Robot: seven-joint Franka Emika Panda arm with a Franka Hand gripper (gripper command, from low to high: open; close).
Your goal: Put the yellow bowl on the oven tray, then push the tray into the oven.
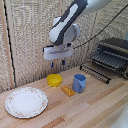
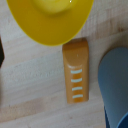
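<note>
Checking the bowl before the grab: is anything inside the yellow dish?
The yellow dish looks empty in the wrist view; only part of its inside shows there, the rest is cut off. The gripper hangs above it.

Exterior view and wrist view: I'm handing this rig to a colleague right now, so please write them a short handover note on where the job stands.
Gripper: hanging in the air above the yellow dish, holding nothing; fingers look parted, but that is too small to be sure.
Yellow dish: on the wooden table, beside the orange-yellow block and the blue mug. The white patterned plate lies toward the exterior view's left.
Baking sheet: sticking out in front of the oven, at the exterior view's right.
Done: the approach to the dish, roughly.
Left: grip the dish, set it on the baking sheet, slide that into the oven, release.
</note>
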